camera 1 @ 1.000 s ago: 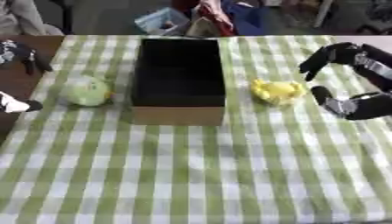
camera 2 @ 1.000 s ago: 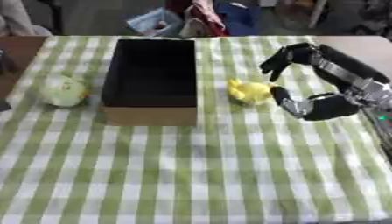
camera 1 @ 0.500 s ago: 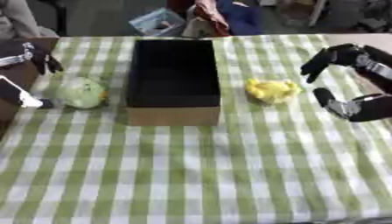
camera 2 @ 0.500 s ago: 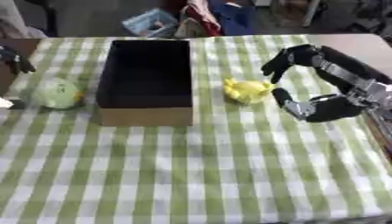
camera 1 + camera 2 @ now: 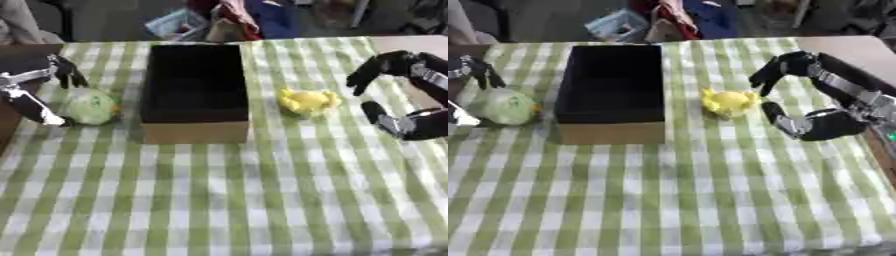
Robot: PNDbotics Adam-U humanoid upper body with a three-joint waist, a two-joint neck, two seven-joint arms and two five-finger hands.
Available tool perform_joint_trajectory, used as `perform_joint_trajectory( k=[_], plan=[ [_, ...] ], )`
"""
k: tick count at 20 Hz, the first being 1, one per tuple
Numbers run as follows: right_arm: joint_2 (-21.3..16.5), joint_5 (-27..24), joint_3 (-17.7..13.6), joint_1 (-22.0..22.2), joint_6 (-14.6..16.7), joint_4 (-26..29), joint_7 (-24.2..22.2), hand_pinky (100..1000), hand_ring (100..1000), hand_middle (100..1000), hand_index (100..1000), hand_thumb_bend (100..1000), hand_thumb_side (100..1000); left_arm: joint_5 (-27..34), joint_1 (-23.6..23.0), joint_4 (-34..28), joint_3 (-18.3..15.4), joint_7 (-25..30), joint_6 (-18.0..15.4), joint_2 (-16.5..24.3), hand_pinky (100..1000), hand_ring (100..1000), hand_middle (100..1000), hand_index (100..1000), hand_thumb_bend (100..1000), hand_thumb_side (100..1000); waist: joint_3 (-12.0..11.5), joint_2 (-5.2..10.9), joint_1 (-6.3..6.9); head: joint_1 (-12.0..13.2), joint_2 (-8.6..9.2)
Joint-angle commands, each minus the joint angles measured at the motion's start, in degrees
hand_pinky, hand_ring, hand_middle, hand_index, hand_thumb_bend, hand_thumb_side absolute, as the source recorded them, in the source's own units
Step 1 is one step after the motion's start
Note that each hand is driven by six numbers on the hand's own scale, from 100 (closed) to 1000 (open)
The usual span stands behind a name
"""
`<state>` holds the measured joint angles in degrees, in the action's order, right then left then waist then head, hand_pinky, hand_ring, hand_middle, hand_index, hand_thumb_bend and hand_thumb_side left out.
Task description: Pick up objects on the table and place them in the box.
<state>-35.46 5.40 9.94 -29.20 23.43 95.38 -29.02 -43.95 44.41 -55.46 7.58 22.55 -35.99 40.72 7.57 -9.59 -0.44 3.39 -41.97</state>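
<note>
1. A black-lined cardboard box (image 5: 194,92) stands open on a green-and-white checked tablecloth (image 5: 227,200), with nothing visible inside it, so by appearance no object has yet gone in

2. Left of the box, a pale green round object (image 5: 87,106), cabbage-like, lies just beside the box wall; the robot's left hand (image 5: 35,89) brackets it from the outer side, fingers spread, one reaching over the top and another down past its near edge. Whether any finger actually touches the green surface cannot be told

3. Right of the box, a small yellow object (image 5: 728,101), lumpy and perhaps a toy, rests on the cloth near but apart from the box. The right hand (image 5: 802,95) hangs to its right with thumb and fingers wide apart in a broad C, the opening turned toward the yellow object, holding nothing

4. The step in hand looks like the approach to a grasp, both hands posed at their nearest object and neither one closed

5. The next move calls for closing fingers around one object, most likely the green one, already flanked, then lifting it clear of the box's rim and carrying it sideways over the dark opening before release. The round shape may roll away if pushed from one side only
</note>
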Motion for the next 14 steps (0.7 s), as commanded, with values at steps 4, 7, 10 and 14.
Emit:
perform_joint_trajectory(
  k=[4,7,10,14],
  plan=[
    [-0.5,-0.6,-0.3,-1.0,0.1,0.2,-0.3,746,622,667,800,100,335,-3.5,1.6,0.5,-0.1,-6.3,1.3,-0.1,695,582,607,765,591,165,0.6,0.38,-0.07,0.4,0.65],
    [-0.4,-0.6,-0.3,-1.1,0.1,0.2,-0.4,746,622,667,800,100,339,-6.6,1.7,0.9,-0.1,-9.4,2.4,-0.7,689,585,610,764,607,174,0.9,0.14,-0.13,0.6,0.91],
    [-0.3,-0.7,-0.3,-1.1,0.1,0.1,-0.5,746,621,666,800,100,343,-10.2,1.7,1.5,-0.1,-12.1,3.4,-1.3,676,585,609,761,616,186,1.2,-0.1,-0.16,0.7,1.04],
    [-0.2,-0.8,-0.3,-1.1,0.1,0.0,-0.6,746,621,665,799,100,346,-14.6,1.5,2.7,-0.1,-14.0,4.0,-1.9,641,547,568,724,599,199,1.5,-0.31,-0.17,0.8,1.05]
  ],
)
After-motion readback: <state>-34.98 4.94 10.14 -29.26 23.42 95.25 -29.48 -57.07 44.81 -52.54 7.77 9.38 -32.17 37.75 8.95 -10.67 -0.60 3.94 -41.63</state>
